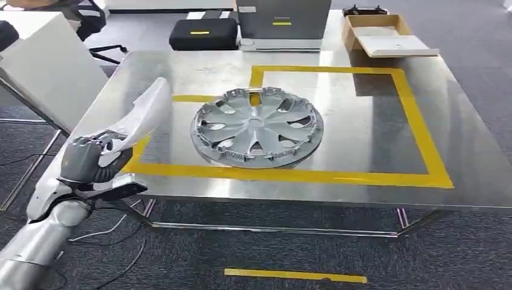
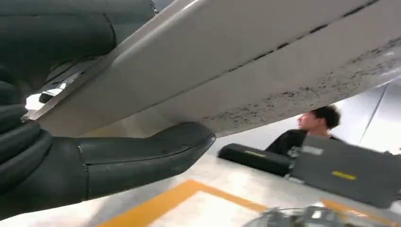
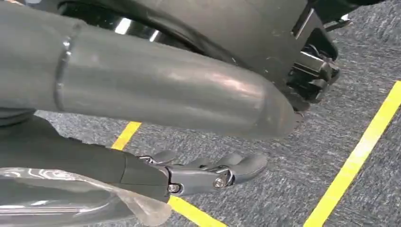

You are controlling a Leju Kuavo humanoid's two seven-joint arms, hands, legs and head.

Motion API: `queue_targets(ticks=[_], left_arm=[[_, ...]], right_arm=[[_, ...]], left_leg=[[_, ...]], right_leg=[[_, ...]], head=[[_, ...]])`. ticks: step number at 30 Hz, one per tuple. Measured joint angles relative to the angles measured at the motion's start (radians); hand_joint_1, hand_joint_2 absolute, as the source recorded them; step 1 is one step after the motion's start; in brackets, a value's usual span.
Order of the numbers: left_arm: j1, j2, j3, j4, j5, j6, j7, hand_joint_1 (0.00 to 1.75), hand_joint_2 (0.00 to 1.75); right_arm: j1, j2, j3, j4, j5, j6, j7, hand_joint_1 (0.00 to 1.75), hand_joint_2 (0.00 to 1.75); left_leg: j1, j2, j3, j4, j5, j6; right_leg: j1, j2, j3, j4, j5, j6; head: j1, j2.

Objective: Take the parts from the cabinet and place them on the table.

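Observation:
My left hand (image 1: 90, 158) grips a thin white panel (image 1: 145, 112) over the left front corner of the steel table (image 1: 374, 121). The panel tilts up and away from the hand toward the table's middle. In the left wrist view the panel's pale underside (image 2: 246, 61) lies above my thumb (image 2: 142, 151). A silver hubcap (image 1: 256, 125) lies flat inside the yellow tape rectangle (image 1: 416, 121), its rim (image 2: 302, 218) also showing in the left wrist view. My right hand (image 3: 213, 172) hangs over the grey carpet, fingers stretched out and holding nothing.
Beyond the table's far edge stand a black case (image 1: 202, 33), a grey box (image 1: 282, 23) and an open cardboard box (image 1: 380, 33). A white desk (image 1: 42, 66) stands to the left. A person (image 2: 312, 127) is behind the table. Yellow tape (image 1: 294, 275) marks the floor in front.

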Motion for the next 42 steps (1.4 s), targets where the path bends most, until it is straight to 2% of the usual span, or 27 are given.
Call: queue_targets(ticks=[2, 3, 4, 7, 9, 10, 12, 13, 14, 15, 16, 18, 19, 20, 21, 24, 25, 28, 29, 30, 31, 33, 35, 38, 39, 40, 42], left_arm=[[-0.055, 0.016, 0.013, 0.071, -0.006, -0.016, -0.007, 1.75, 1.75], [-0.079, 0.021, 0.016, 0.100, -0.009, -0.020, -0.007, 1.75, 1.75], [-0.099, 0.023, 0.019, 0.126, -0.012, -0.023, -0.007, 1.75, 1.75], [-0.138, 0.025, 0.024, 0.194, -0.030, -0.031, 0.000, 1.75, 1.75], [-0.164, 0.024, 0.023, 0.235, -0.045, -0.040, 0.012, 1.75, 1.75], [-0.180, 0.023, 0.023, 0.251, -0.051, -0.042, 0.014, 1.75, 1.75], [-0.211, 0.018, 0.018, 0.304, -0.060, -0.056, 0.017, 1.75, 1.75], [-0.221, 0.013, 0.016, 0.331, -0.062, -0.061, 0.018, 1.75, 1.75], [-0.231, 0.010, 0.015, 0.351, -0.065, -0.062, 0.019, 1.75, 1.75], [-0.240, 0.003, 0.013, 0.371, -0.069, -0.063, 0.024, 1.75, 1.75], [-0.251, -0.003, 0.008, 0.387, -0.075, -0.064, 0.030, 1.75, 1.75], [-0.278, -0.015, -0.004, 0.416, -0.094, -0.068, 0.036, 1.75, 1.75], [-0.289, -0.020, -0.011, 0.426, -0.103, -0.069, 0.040, 1.75, 1.75], [-0.301, -0.023, -0.020, 0.438, -0.112, -0.075, 0.046, 1.75, 1.75], [-0.309, -0.028, -0.027, 0.447, -0.110, -0.084, 0.048, 1.75, 1.75], [-0.317, -0.063, -0.036, 0.458, -0.044, -0.178, 0.047, 1.75, 1.75], [-0.321, -0.074, -0.041, 0.458, -0.028, -0.208, 0.052, 1.75, 1.75], [-0.333, -0.099, -0.077, 0.457, -0.028, -0.278, 0.089, 1.75, 1.75], [-0.337, -0.106, -0.099, 0.456, -0.045, -0.299, 0.104, 1.75, 1.75], [-0.342, -0.112, -0.123, 0.453, -0.057, -0.314, 0.114, 1.75, 1.75], [-0.350, -0.116, -0.143, 0.449, -0.063, -0.320, 0.122, 1.75, 1.75], [-0.369, -0.125, -0.168, 0.442, -0.069, -0.326, 0.125, 1.75, 1.75], [-0.382, -0.129, -0.184, 0.440, -0.070, -0.329, 0.128, 1.75, 1.75], [-0.385, -0.135, -0.198, 0.440, -0.071, -0.330, 0.128, 1.75, 1.75], [-0.386, -0.138, -0.201, 0.436, -0.071, -0.330, 0.128, 1.75, 1.75], [-0.389, -0.138, -0.203, 0.434, -0.072, -0.330, 0.128, 1.75, 1.75], [-0.393, -0.141, -0.209, 0.434, -0.073, -0.330, 0.128, 1.75, 1.75]], right_arm=[[-0.004, 0.000, 0.005, 0.000, 0.003, 0.005, 0.000, 0.00, 0.00], [-0.006, 0.000, 0.009, 0.000, 0.005, 0.007, 0.002, 0.00, 0.00], [-0.009, 0.000, 0.011, 0.000, 0.007, 0.007, 0.002, 0.00, 0.00], [-0.012, 0.000, 0.018, 0.000, 0.010, 0.010, 0.003, 0.00, 0.00], [-0.013, 0.000, 0.022, 0.000, 0.011, 0.010, 0.005, 0.00, 0.00], [-0.013, 0.000, 0.024, 0.000, 0.012, 0.012, 0.006, 0.00, 0.00], [-0.013, 0.000, 0.027, 0.000, 0.013, 0.018, 0.012, 0.00, 0.00], [-0.013, 0.000, 0.027, 0.000, 0.012, 0.019, 0.017, 0.00, 0.00], [-0.013, 0.000, 0.027, 0.000, 0.012, 0.021, 0.020, 0.00, 0.00], [-0.013, 0.000, 0.028, 0.000, 0.011, 0.021, 0.023, 0.00, 0.00], [-0.015, 0.000, 0.028, -0.001, 0.011, 0.021, 0.026, 0.00, 0.00], [-0.019, 0.000, 0.028, -0.002, 0.010, 0.022, 0.027, 0.00, 0.00], [-0.024, 0.000, 0.028, -0.002, 0.008, 0.023, 0.028, 0.00, 0.00], [-0.025, 0.001, 0.028, -0.002, 0.007, 0.024, 0.030, 0.00, 0.00], [-0.025, 0.001, 0.028, -0.002, 0.004, 0.024, 0.030, 0.00, 0.00], [-0.023, 0.002, 0.027, -0.002, -0.006, 0.024, 0.037, 0.00, 0.00], [-0.024, 0.002, 0.027, -0.002, -0.007, 0.024, 0.038, 0.00, 0.00], [-0.025, 0.003, 0.027, -0.002, -0.010, 0.024, 0.045, 0.00, 0.00], [-0.024, 0.003, 0.027, -0.002, -0.011, 0.024, 0.048, 0.00, 0.00], [-0.024, 0.003, 0.027, -0.002, -0.014, 0.025, 0.051, 0.00, 0.00], [-0.024, 0.003, 0.027, -0.002, -0.015, 0.025, 0.051, 0.00, 0.00], [-0.025, 0.005, 0.027, -0.002, -0.016, 0.025, 0.052, 0.00, 0.00], [-0.025, 0.007, 0.027, -0.002, -0.016, 0.027, 0.053, 0.00, 0.00], [-0.023, 0.008, 0.027, -0.002, -0.018, 0.027, 0.054, 0.00, 0.00], [-0.023, 0.008, 0.027, -0.002, -0.018, 0.027, 0.054, 0.00, 0.00], [-0.023, 0.008, 0.027, -0.002, -0.018, 0.028, 0.054, 0.00, 0.00], [-0.023, 0.008, 0.027, -0.002, -0.018, 0.028, 0.054, 0.00, 0.00]], left_leg=[[-0.001, 0.000, 0.078, -0.171, 0.096, 0.011], [-0.004, 0.000, 0.108, -0.240, 0.114, 0.019], [-0.008, 0.001, 0.118, -0.260, 0.104, 0.021], [-0.012, 0.000, 0.114, -0.268, 0.104, 0.027], [-0.003, 0.002, 0.120, -0.282, 0.114, 0.040], [-0.002, 0.002, 0.118, -0.282, 0.114, 0.043], [-0.003, 0.003, 0.117, -0.282, 0.113, 0.047], [-0.003, 0.003, 0.117, -0.281, 0.113, 0.047], [-0.003, 0.003, 0.117, -0.280, 0.113, 0.047], [-0.002, 0.002, 0.117, -0.280, 0.112, 0.047], [-0.001, 0.002, 0.118, -0.279, 0.111, 0.046], [0.000, 0.000, 0.119, -0.273, 0.104, 0.038], [-0.009, 0.000, 0.113, -0.269, 0.101, 0.032], [-0.008, -0.001, 0.109, -0.266, 0.102, 0.029], [-0.008, -0.001, 0.110, -0.268, 0.103, 0.026], [-0.005, 0.001, 0.109, -0.260, 0.088, 0.013], [-0.005, 0.001, 0.095, -0.221, 0.064, 0.008], [-0.004, 0.001, -0.013, 0.005, -0.029, 0.003], [-0.003, 0.001, -0.036, 0.043, -0.031, 0.003], [-0.003, 0.001, -0.033, 0.028, -0.006, 0.006], [-0.004, 0.001, -0.013, -0.025, 0.036, 0.009], [-0.004, 0.001, 0.058, -0.195, 0.135, 0.020], [-0.011, 0.000, 0.086, -0.254, 0.129, 0.025], [-0.012, -0.001, 0.086, -0.263, 0.121, 0.033], [-0.003, 0.000, 0.093, -0.275, 0.127, 0.040], [-0.003, 0.001, 0.094, -0.277, 0.128, 0.044], [-0.004, 0.001, 0.094, -0.276, 0.127, 0.049]], right_leg=[[0.003, 0.000, 0.003, 0.000, 0.000, 0.000], [0.003, -0.001, 0.002, 0.000, 0.001, 0.001], [0.011, -0.001, -0.003, 0.004, 0.002, 0.006], [0.005, -0.002, -0.008, -0.003, 0.010, 0.021], [0.005, -0.001, -0.024, 0.013, -0.008, 0.033], [0.005, -0.001, -0.044, 0.057, -0.039, 0.037], [0.002, -0.001, -0.120, 0.223, -0.110, 0.043], [0.002, -0.002, -0.151, 0.283, -0.126, 0.045], [0.002, -0.002, -0.163, 0.301, -0.120, 0.047], [0.001, -0.002, -0.153, 0.275, -0.092, 0.048], [0.000, -0.002, -0.124, 0.211, -0.052, 0.047], [-0.002, -0.006, -0.041, 0.031, 0.026, 0.045], [0.003, -0.006, -0.017, 0.014, 0.006, 0.042], [0.001, -0.004, -0.019, 0.006, 0.006, 0.033], [0.002, -0.003, -0.021, 0.006, 0.006, 0.030], [-0.004, -0.002, -0.013, 0.000, 0.007, 0.013], [-0.005, -0.001, -0.010, 0.000, 0.006, 0.008], [-0.003, -0.001, -0.005, 0.000, 0.001, -0.001], [-0.003, -0.001, -0.003, 0.001, 0.000, -0.001], [-0.003, 0.000, -0.001, 0.001, -0.002, -0.001], [-0.003, 0.000, 0.002, 0.001, -0.004, 0.000], [-0.003, 0.002, 0.009, 0.001, -0.008, 0.005], [0.002, 0.007, 0.005, 0.004, -0.010, 0.013], [-0.001, 0.005, 0.004, -0.004, -0.006, 0.030], [0.000, 0.005, -0.004, 0.001, -0.016, 0.036], [0.000, 0.002, -0.017, 0.026, -0.036, 0.040], [-0.003, 0.002, -0.084, 0.178, -0.110, 0.045]], head=[[0.000, 0.000], [0.001, 0.000], [0.001, 0.000], [0.001, 0.000], [0.002, 0.000], [0.007, 0.000], [0.007, 0.000], [0.010, 0.000], [0.009, 0.000], [0.009, 0.000], [0.009, 0.000], [0.010, 0.000], [0.010, 0.000], [0.007, 0.000], [0.008, 0.000], [0.009, 0.000], [0.005, 0.000], [0.005, 0.000], [0.006, 0.000], [0.005, 0.000], [0.005, 0.000], [0.006, 0.000], [0.005, 0.000], [0.006, 0.000], [0.008, 0.000], [0.008, 0.000], [0.009, 0.000]])
